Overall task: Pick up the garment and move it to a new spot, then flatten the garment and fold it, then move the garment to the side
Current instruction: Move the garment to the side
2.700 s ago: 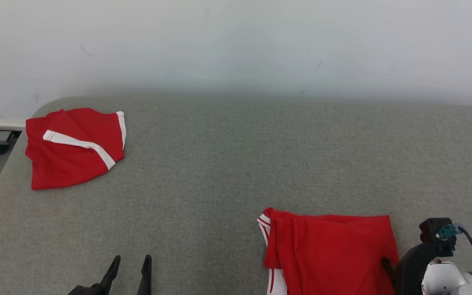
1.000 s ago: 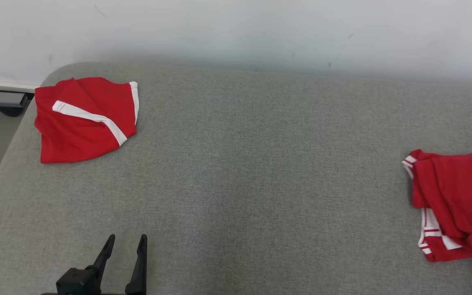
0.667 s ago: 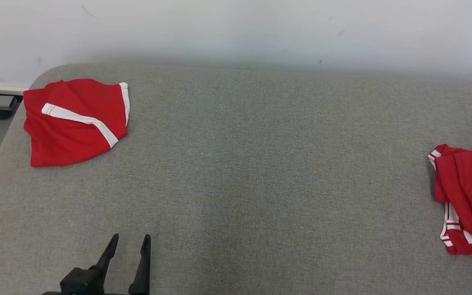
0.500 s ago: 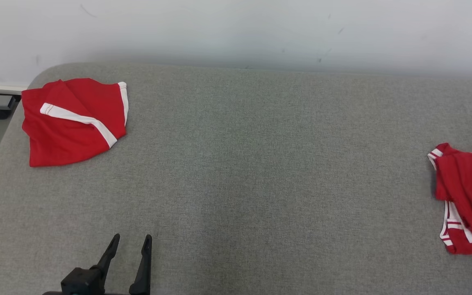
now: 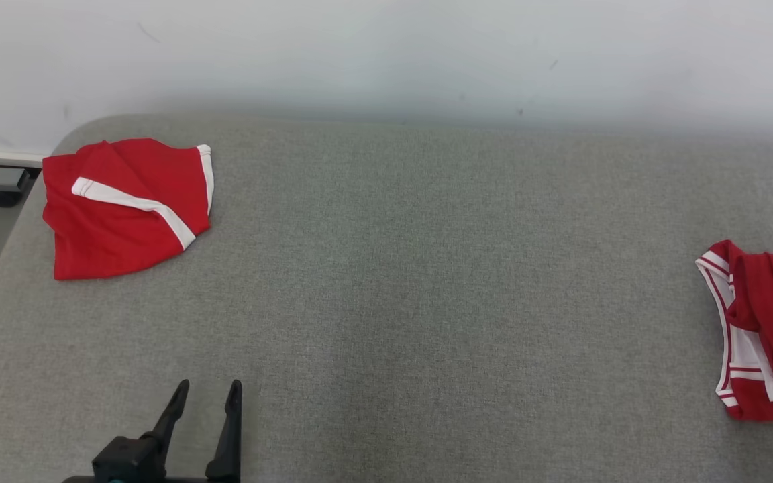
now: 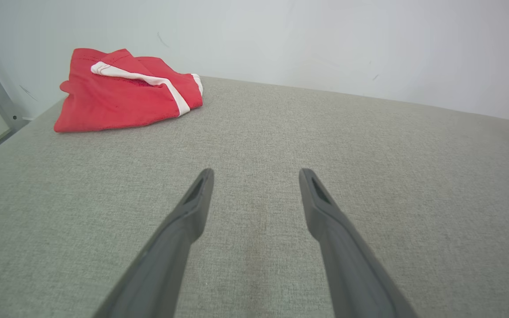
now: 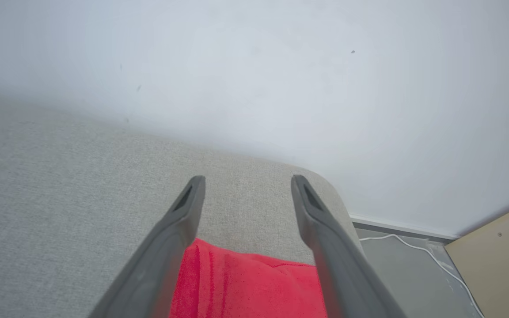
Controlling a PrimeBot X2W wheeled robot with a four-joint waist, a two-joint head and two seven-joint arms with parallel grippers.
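Surface: grey woven cushion top (image 5: 386,302) set against a plain white wall (image 5: 386,54), with a wide bare stretch across the middle.
Task piece: the red garment (image 5: 762,329), trimmed in white stripes, lies doubled over at the far right side of the cushion top, cut off by the edge of the head view.
Right arm: my right gripper (image 7: 248,183) hangs over that garment with its fingers spread wide and nothing between them. The red cloth lies below, near the rounded right corner.
Left arm: my left gripper (image 5: 208,389) is spread open and empty, low over bare cushion at the near left, well apart from both cloths.
Other cloth: a second red piece (image 5: 125,208) with a white band lies folded at the far left corner, with nothing touching it.
Done, as I judge it: pick-up, flattening, folding and the move to the side all look finished, since the garment lies folded at the edge and free of my grip.
Left, as I judge it: very little, only drawing my right arm clear. The top layer looks a bit rumpled against the white trim.
Unsure: how neat the hidden part of the fold is.
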